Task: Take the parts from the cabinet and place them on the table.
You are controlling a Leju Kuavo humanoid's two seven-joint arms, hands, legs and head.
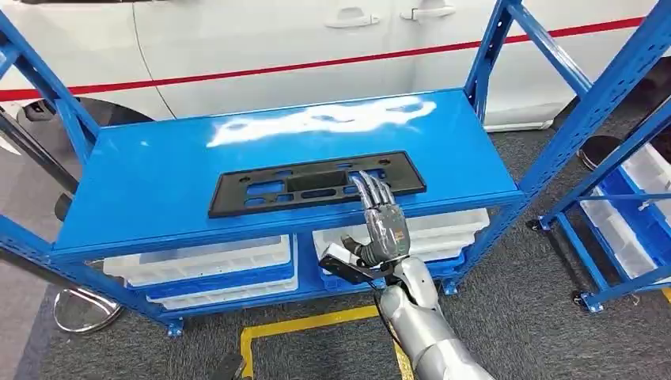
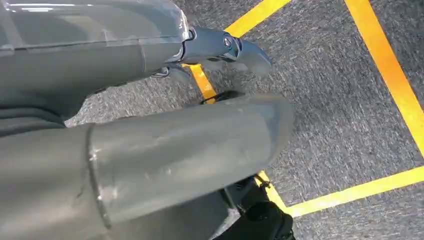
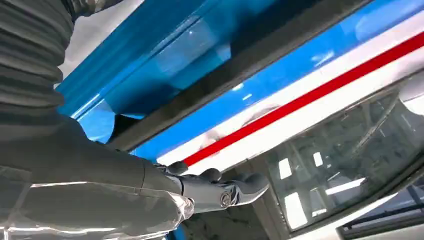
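On the shelf (image 1: pixel 158 182), mid-deck toward the front edge, lies the plate (image 1: pixel 316 182): long, flat, black, slotted. It looks like light, stiff plastic that may flex if lifted by one end. My right hand (image 1: pixel 382 226) is at the shelf's front edge, fingers extended and apart over the plate's near rim, holding nothing. I'd pinch that rim near centre. Left hand (image 2: pixel 220 47): open, holding nothing.

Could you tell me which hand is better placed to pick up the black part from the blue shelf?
Right: the right hand is raised at the shelf's front edge, beside the black part; the left hand hangs over the floor.
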